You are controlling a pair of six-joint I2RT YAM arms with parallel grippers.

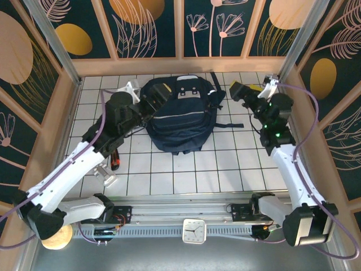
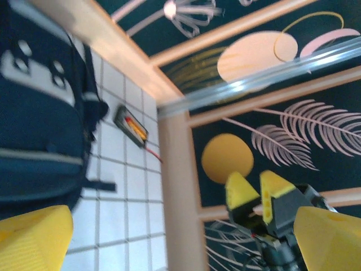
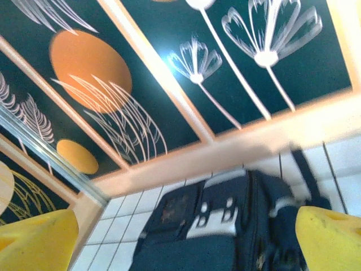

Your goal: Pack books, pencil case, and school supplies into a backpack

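The backpack (image 1: pixel 179 121) lies flat on the tiled table (image 1: pixel 225 169), centred left to right and toward the far side. Its top end, with the white patches (image 3: pixel 217 219), points at the far wall. This placement is judged to put the bag within reach of both arms. The left gripper (image 1: pixel 158 93) sits over the bag's far-left shoulder. Its yellow fingers (image 2: pixel 34 240) stand wide apart with nothing between them, so it is released and empty. Whether it touches the fabric cannot be told. The right gripper (image 1: pixel 248 90) hangs off the bag's far-right corner, apart from it, likewise released and empty. The left wrist view discloses a black box (image 2: pixel 131 123) with orange lights and a red cable, lying on the tiles just right of the bag's strap (image 2: pixel 93 107). In the top view the right gripper appears to cover that spot. The top view supplies the relation of both arms to the bag. It also places a small dark-and-red object (image 1: pixel 115 161) under the left forearm; its identity cannot be told.
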